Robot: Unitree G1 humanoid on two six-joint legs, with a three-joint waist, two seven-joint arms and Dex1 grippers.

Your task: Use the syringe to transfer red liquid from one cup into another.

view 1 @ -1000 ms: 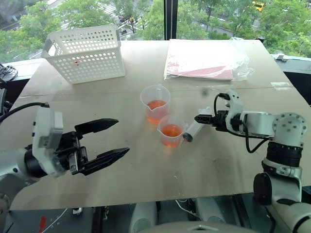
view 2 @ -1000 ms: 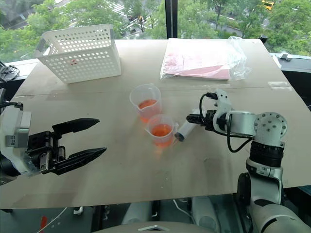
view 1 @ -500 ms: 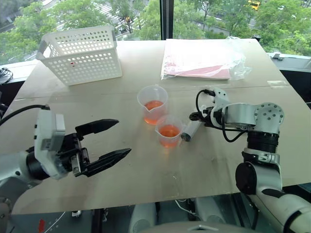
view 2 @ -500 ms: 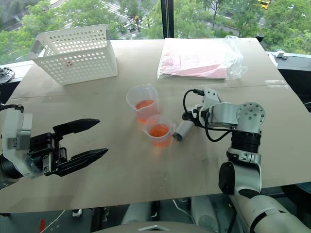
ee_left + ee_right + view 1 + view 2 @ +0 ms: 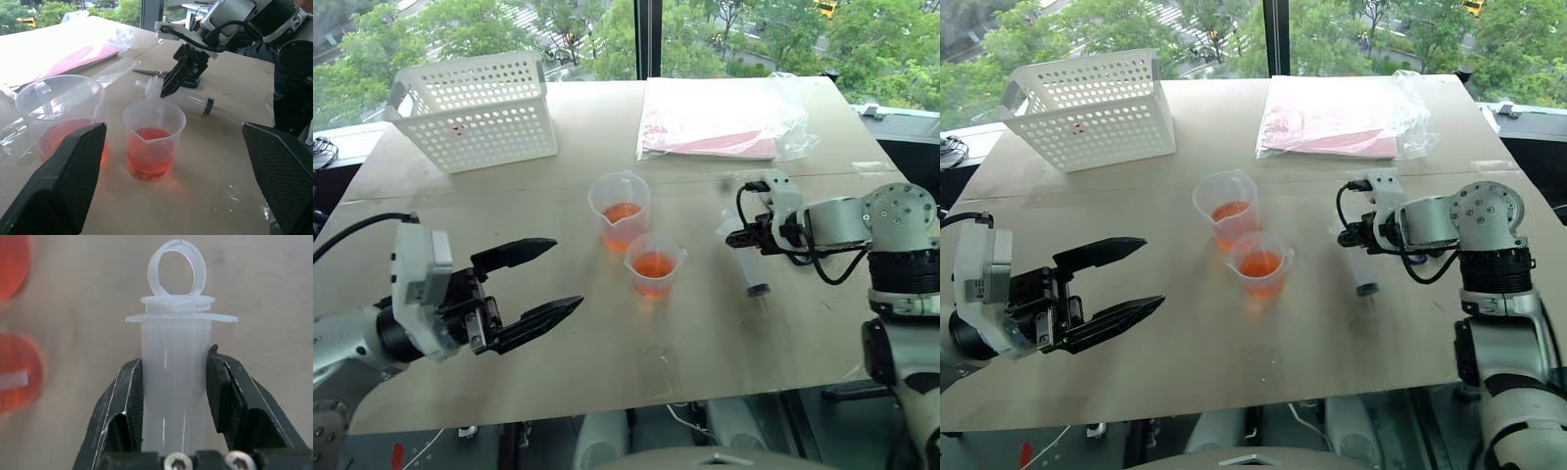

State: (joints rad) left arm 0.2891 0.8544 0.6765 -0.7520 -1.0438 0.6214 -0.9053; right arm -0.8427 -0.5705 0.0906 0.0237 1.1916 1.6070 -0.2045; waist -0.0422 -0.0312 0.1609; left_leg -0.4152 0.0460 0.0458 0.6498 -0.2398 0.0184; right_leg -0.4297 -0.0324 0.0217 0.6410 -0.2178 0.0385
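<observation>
A white perforated basket (image 5: pixel 478 106) is sitting at the far left corner of the wooden table (image 5: pixel 558 362). Nearer, on the left, the left gripper (image 5: pixel 536 284) is hovering above the table with its two black fingers spread wide and nothing between them, pointing toward the middle. In the middle two clear plastic cups are standing close together, each holding red liquid (image 5: pixel 654 264): the far cup (image 5: pixel 621 210) is sitting just behind and left of the near cup (image 5: pixel 654 263). Behind them, at the far edge, a pink packet in a clear plastic bag (image 5: pixel 722 119) is lying flat. Right of the cups, the right gripper (image 5: pixel 744 238) is pinching the syringe (image 5: pixel 751 266) by its barrel near the flanged end; in the right wrist view both fingers (image 5: pixel 226 396) are pressing against the clear barrel, with the flange and the plunger's ring showing beyond them. The syringe is slanting down from the gripper, its dark seal and nozzle end near the table surface, apart from the near cup. In the left wrist view blue-handled scissors (image 5: pixel 164 74) are lying on the table behind the syringe.
</observation>
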